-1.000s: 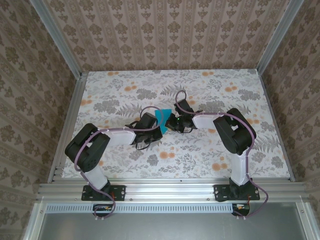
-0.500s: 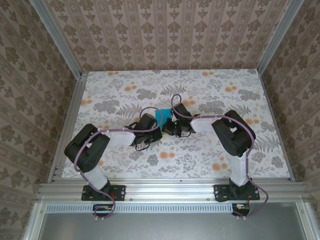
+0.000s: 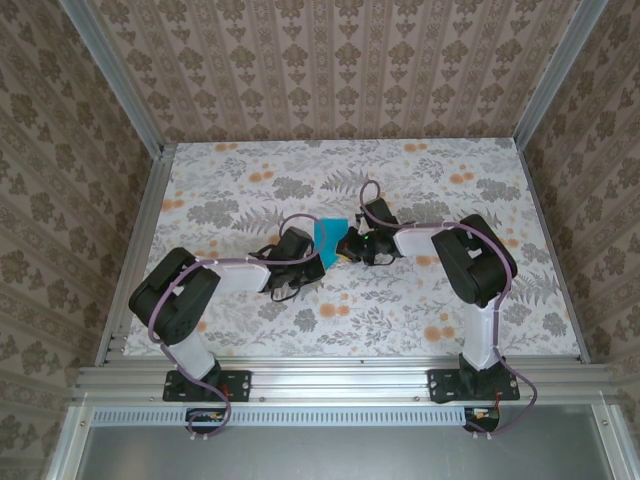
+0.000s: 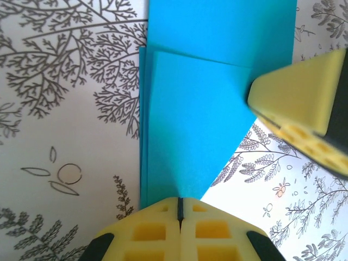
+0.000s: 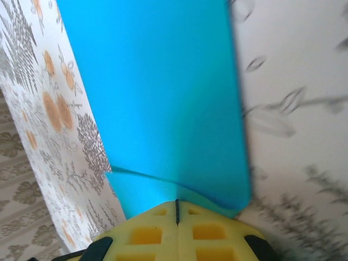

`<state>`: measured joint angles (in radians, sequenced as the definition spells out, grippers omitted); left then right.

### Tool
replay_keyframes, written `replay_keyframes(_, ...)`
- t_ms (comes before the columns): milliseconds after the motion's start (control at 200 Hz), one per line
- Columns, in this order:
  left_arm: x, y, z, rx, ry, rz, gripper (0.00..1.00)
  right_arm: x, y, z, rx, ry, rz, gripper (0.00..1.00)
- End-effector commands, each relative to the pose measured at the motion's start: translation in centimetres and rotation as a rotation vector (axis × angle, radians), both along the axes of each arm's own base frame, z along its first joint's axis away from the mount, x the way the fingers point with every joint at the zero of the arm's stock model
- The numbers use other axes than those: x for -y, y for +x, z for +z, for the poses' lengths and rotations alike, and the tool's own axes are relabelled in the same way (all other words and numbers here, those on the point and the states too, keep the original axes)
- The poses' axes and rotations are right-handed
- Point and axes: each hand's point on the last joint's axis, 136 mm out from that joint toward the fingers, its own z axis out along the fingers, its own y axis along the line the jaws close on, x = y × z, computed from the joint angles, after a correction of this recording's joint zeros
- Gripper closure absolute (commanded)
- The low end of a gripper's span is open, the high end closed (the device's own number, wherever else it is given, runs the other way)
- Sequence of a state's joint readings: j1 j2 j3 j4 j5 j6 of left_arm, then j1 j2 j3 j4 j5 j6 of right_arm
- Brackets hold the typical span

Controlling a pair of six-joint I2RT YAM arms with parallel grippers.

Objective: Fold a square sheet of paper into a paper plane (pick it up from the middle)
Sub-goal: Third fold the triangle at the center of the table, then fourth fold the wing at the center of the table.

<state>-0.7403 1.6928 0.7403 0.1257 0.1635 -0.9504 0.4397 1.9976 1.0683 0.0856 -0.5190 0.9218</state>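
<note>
Square sheet of paper (image 4: 201,109) — folded, over the floral surface (image 3: 250,180) — we see pinched from two sides by left pincer (image 4: 179,209) and right pincer (image 5: 176,212).

left claw (image 4: 178,207) clamped, right claw (image 5: 176,211) clamped

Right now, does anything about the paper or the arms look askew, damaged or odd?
Nothing serious. The sheet of paper is partly folded, shows no tears, and is pinched by the shut left fingers and right fingers. One small oddity: in the left wrist view its layers sit slightly offset along the left edge.
</note>
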Motion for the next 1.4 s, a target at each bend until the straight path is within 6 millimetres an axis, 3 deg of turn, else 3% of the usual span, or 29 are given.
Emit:
replay_keyframes(0,-3.9,-5.5,-5.9,-0.224,0.194,-0.033,1.00,3.1,2.1,-2.5,-0.019,-0.068,-0.066,0.95)
replay_keyframes(190,-3.8,-5.2,-5.3,-0.214,0.224,-0.058,1.00,5.6,4.3,-1.3,0.023,-0.151,-0.085,0.95)
replay_keyframes(335,-3.0,-4.6,-3.7,-0.170,0.209,-0.087,1.00,7.3,5.1,1.9,0.094,-0.182,-0.091,0.90)
replay_keyframes(415,-2.3,-4.2,-2.1,-0.131,0.188,-0.111,1.00,7.9,4.5,3.9,0.139,-0.200,-0.089,0.84)
replay_keyframes(520,-1.2,-3.2,1.1,-0.059,0.140,-0.141,0.93,8.5,2.5,5.4,0.162,-0.195,-0.093,0.72)
replay_keyframes(640,0.1,-1.6,5.6,0.042,0.079,-0.155,0.80,9.0,-0.3,6.1,0.180,-0.168,-0.090,0.59)
replay_keyframes(730,-0.3,-0.2,7.3,0.100,0.092,-0.133,0.70,8.8,-2.2,6.1,0.184,-0.117,-0.087,0.50)
replay_keyframes(865,-1.3,1.6,7.2,0.115,0.102,-0.079,0.66,8.0,-3.7,6.4,0.198,-0.045,-0.073,0.41)
replay_keyframes(1080,0.2,2.7,6.1,0.110,0.070,-0.100,0.67,6.7,-4.1,6.2,0.223,-0.024,-0.056,0.24)
replay_keyframes(1395,-0.7,3.9,3.2,0.084,0.148,-0.059,0.84,3.8,-3.3,5.3,0.206,0.002,-0.012,0.20)
